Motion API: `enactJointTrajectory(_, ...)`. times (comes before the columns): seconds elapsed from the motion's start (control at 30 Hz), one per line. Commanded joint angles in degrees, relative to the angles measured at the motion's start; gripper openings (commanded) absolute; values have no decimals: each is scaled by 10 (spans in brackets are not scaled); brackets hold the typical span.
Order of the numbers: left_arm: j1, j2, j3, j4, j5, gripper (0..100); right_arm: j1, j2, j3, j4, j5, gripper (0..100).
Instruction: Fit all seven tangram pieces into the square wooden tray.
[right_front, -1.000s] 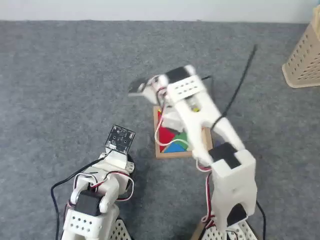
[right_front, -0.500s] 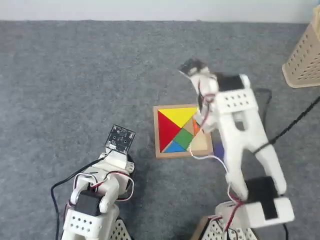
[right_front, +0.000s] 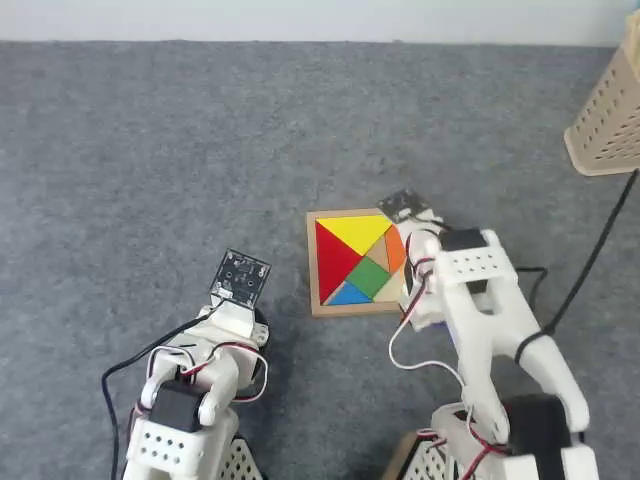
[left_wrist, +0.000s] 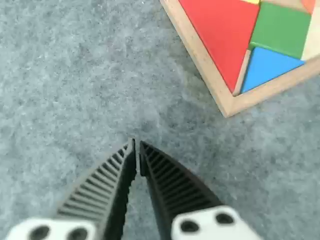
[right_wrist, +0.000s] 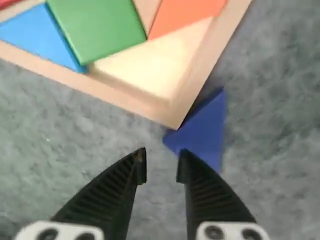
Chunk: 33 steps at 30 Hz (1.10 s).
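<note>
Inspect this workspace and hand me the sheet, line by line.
Surface: grey carpet, flat.
Job's things: tray holds red, yellow, green, light blue and orange pieces; corner slot filled by a beige piece; dark blue triangle on the carpet just outside that corner.
Clutter: nothing seen.
Grippers: left gripper shut, over carpet near a tray corner; right gripper open, beside the triangle.
Cables: white wire loops off the right arm; black cable runs to the right edge.
Surroundings: beige slotted bin, far right.
</note>
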<state>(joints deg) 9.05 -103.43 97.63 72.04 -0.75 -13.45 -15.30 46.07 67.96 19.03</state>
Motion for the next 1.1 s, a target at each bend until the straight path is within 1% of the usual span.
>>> enactJointTrajectory(0.0,1,-11,-11,4,4,12,6,-30,11,-37,-8,162)
enactJointTrajectory(0.13,1,-11,-11,4,4,12,6,-30,20,-49,-7,231)
enactJointTrajectory(0.3,1,-11,-11,4,4,12,6,-25,22,-50,-4,232)
enactJointTrajectory(0.47,1,-11,-11,4,4,12,10,42,20,-81,-4,232)
enactJointTrajectory(0.53,1,-11,-11,4,4,12,21,67,18,-92,-4,232)
enactJointTrajectory(0.7,1,-11,-11,4,4,12,74,93,-5,-96,16,230)
enactJointTrajectory(0.77,1,-11,-11,4,4,12,98,94,-16,-96,20,214)
enactJointTrajectory(0.83,1,-11,-11,4,4,12,121,95,-27,-96,35,174)
enactJointTrajectory(0.93,1,-11,-11,4,4,12,146,95,-41,-96,39,132)
enactJointTrajectory(1.07,1,-11,-11,4,4,12,170,95,-64,-93,39,114)
